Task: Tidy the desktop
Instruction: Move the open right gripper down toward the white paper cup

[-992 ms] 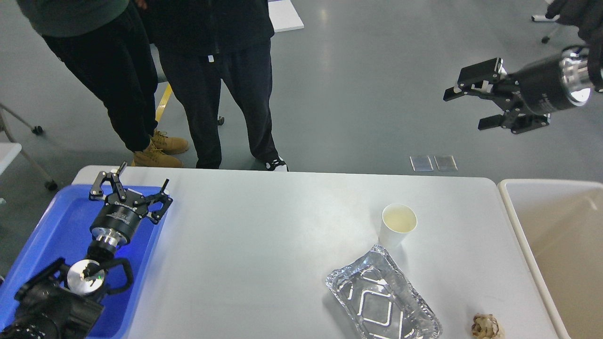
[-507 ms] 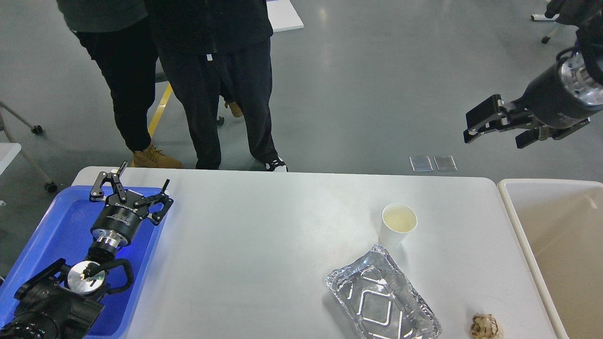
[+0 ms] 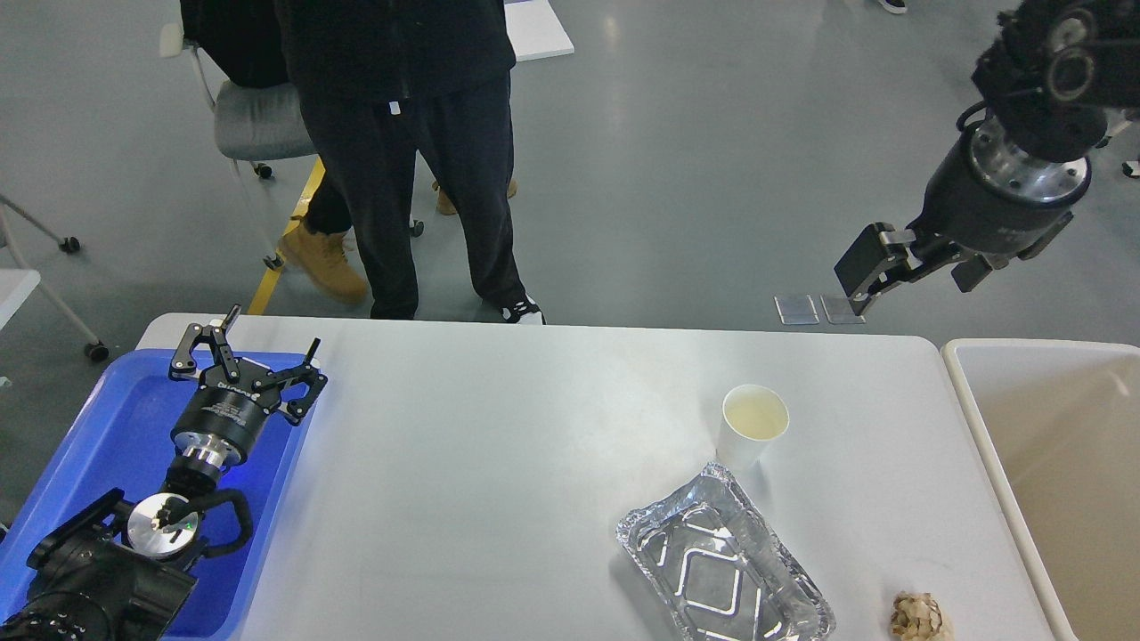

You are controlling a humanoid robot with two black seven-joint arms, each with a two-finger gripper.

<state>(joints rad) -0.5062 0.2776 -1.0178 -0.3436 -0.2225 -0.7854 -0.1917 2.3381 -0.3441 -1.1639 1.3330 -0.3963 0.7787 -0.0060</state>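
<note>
Spillage is risked if the paper cup (image 3: 753,425), standing mid-right on the tabletop (image 3: 499,463) just beside the foil tray (image 3: 723,570), is clipped by the right hand (image 3: 904,271), raised beyond the far edge, empty, opening indeterminable; left hand (image 3: 245,356) is spread, empty.

Bright, even overhead light; soft glare on the desktop (image 3: 499,463), sparkle off the foil tray (image 3: 723,570) at five o'clock, everything sharp.

— How is the desktop (image 3: 499,463) seen?

— As a wide, smooth, white rectangle with rounded corners, laid flat and level across the view.

— And its edges?

— The far edge is shown whole — the near edge is cut off by the frame.
</note>
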